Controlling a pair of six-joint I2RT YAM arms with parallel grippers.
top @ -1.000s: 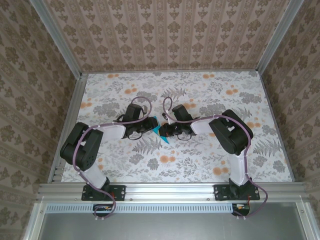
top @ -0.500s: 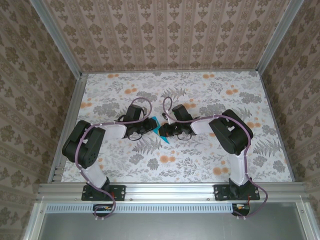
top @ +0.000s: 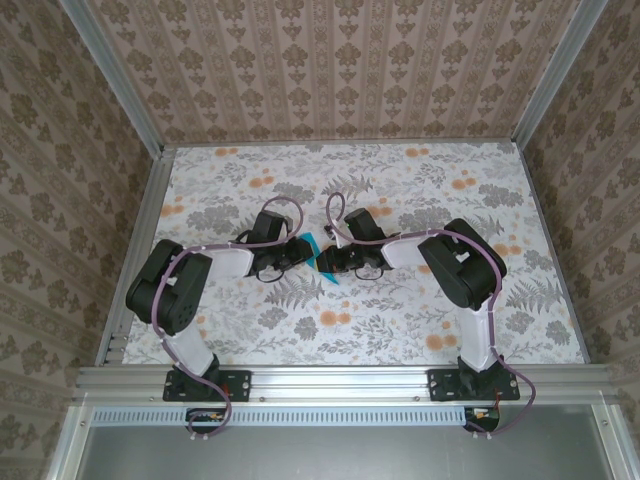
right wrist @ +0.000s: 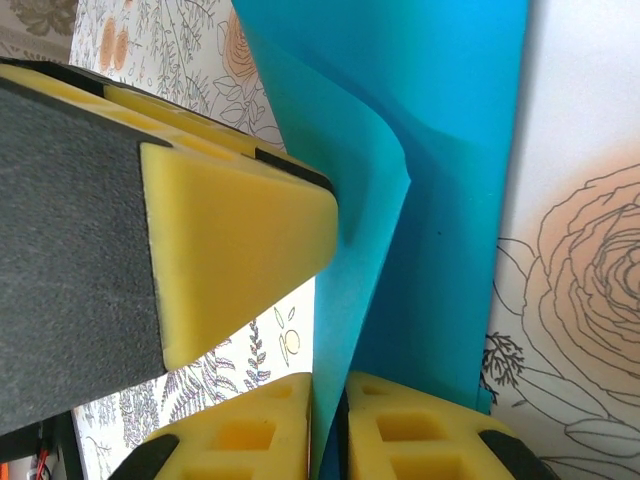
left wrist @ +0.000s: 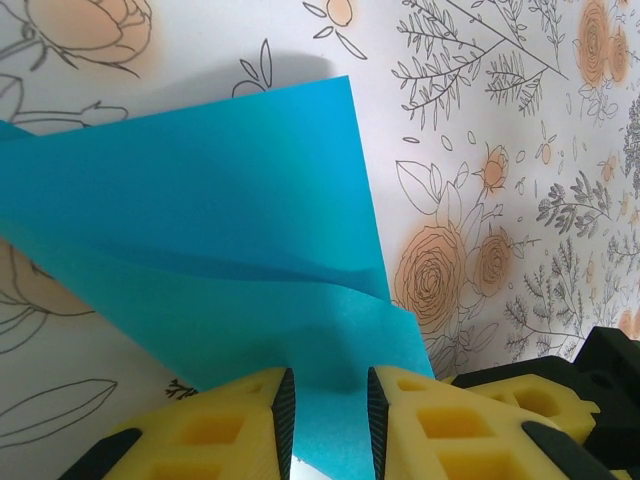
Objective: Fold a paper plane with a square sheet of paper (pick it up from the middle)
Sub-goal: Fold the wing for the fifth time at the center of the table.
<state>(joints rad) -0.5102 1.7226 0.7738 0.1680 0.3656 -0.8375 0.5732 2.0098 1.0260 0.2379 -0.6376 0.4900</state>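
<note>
The right hand (right wrist: 327, 400) has the paper (left wrist: 220, 230) loose between its fingers; the left hand (left wrist: 329, 400) straddles it, grip unclear. At lower left, the left elbow (top: 165, 290) has shifted rightward.

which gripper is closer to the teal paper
Right, barely. The right gripper has an edge of the teal paper loose between nearly closed fingers; the left gripper straddles the sheet with its jaws further apart.

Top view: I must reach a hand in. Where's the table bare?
Bare: far strip by the back wall; near strip by the front rail. Crowded: the middle, where left gripper and right gripper meet the sheet.
</note>
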